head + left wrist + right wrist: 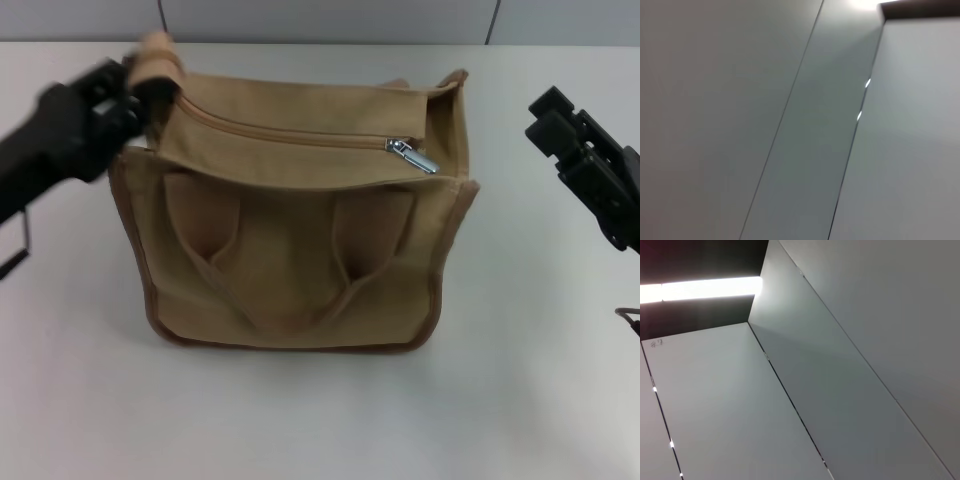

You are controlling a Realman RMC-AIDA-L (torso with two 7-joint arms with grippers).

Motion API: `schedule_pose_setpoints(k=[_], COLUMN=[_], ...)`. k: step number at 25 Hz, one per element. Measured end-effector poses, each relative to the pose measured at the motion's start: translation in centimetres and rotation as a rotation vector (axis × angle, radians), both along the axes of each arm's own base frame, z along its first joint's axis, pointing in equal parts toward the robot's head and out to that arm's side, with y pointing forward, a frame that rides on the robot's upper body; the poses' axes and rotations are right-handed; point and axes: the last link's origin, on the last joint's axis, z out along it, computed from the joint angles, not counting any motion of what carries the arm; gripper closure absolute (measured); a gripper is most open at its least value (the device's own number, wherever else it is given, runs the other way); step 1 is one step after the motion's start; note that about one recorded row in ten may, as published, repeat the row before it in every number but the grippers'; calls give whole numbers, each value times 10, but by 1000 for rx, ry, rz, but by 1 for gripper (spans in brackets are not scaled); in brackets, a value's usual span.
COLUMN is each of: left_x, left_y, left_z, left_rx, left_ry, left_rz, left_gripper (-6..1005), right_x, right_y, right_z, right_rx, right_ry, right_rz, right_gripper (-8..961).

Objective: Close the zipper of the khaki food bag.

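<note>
Black left gripper (140, 95) reaches in from nine o'clock, clamped on a fabric tab at the top left corner of the boxy tan canvas bag (300, 270), mid-table. Its khaki zipper (290, 132) runs left to right, silver pull (412, 155) at the right end. Black right gripper (590, 165) hovers at three o'clock; finger state unclear.

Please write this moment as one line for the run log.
left gripper: at khaki food bag left top corner | right gripper: apart, right of bag | zipper: pull tab at right end

Khaki food bag (300, 270) between left pincer (135, 95) and right pincer (560, 125).
</note>
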Motion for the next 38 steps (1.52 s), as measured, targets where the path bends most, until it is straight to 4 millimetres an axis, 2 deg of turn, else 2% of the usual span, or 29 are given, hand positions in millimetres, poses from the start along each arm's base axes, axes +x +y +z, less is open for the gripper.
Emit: schedule_pose_setpoints(k=[3,6,11,13,15,17,18,19,21,27,31,33,38], left_x=[6,8,16,27,29,30,23,23,11,-19,-35,-41,-48], left_y=[-5,-2,1,-5,-10,-19,-28,-28,-40,-66,-72,-72,-73], left_z=[18,22,22,13,6,-7,-18,-18,-27,-33,-38,-41,-47], left_rx=[40,49,31,-54,-101,-173,-211,-211,-211,-127,-83,-82,-106], left_ry=[-84,-107,-122,-82,-35,65,158,158,241,352,427,448,473], left_rz=[-53,-56,-89,-184,-221,-276,-310,-310,-326,-302,-239,-202,-169], left_gripper=[723,589,391,290,292,293,294,295,296,300,301,301,302], right_x=[-2,-3,-3,-3,-2,-1,1,1,2,5,8,11,20], right_y=[2,3,2,2,2,2,1,1,-2,-8,-13,-21,-30], right_z=[-2,-2,-2,-2,-2,-2,-2,-2,-3,-9,-18,-28,-45], right_rx=[-3,-5,1,-1,-1,11,36,36,74,76,64,67,44], right_ry=[0,1,11,5,3,-14,-40,-40,-73,-166,-271,-359,-487], right_rz=[5,4,1,0,-1,0,7,7,21,75,142,195,246], right_gripper=[532,468,285,219,167,167,166,166,166,167,167,167,166])
